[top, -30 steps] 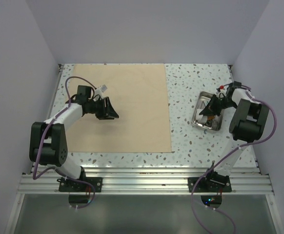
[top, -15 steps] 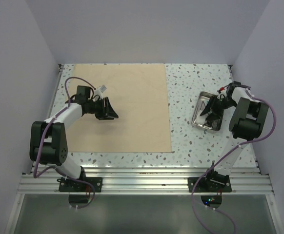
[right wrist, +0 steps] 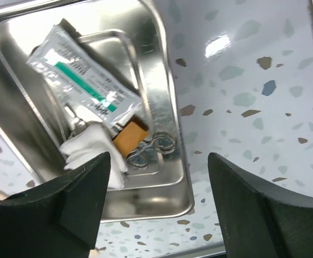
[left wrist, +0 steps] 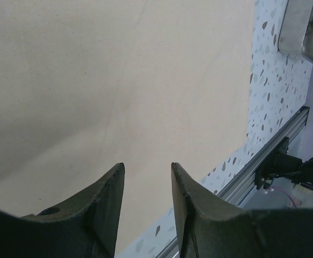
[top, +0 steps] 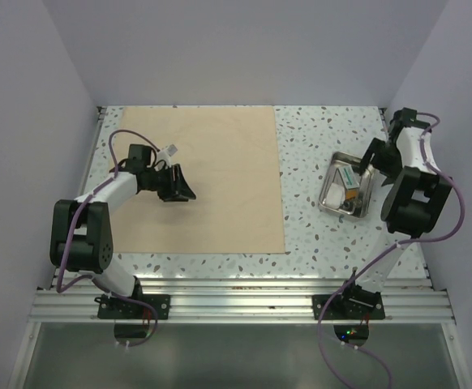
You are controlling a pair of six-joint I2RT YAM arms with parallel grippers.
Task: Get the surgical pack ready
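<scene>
Right tool (right wrist: 157, 177) is hovering wide open, empty. Shiny rectangular steel tray (right wrist: 151, 194) is lying directly beneath it, carrying green-printed white packet (right wrist: 86, 80) and tiny metal scissors (right wrist: 154, 148). Likely best: centring over one item, avoiding the tray wall.

Bright, even light; soft shadows; glare on steel tray (right wrist: 170, 107).

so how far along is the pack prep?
Done: tan sheet lies flat; steel tray holds a packet, gauze and scissors. In hand: nothing; left tool open over the sheet, right tool open by the tray. Left: tray sits on bare table beside the sheet, so placing and wrapping likely remain.
</scene>
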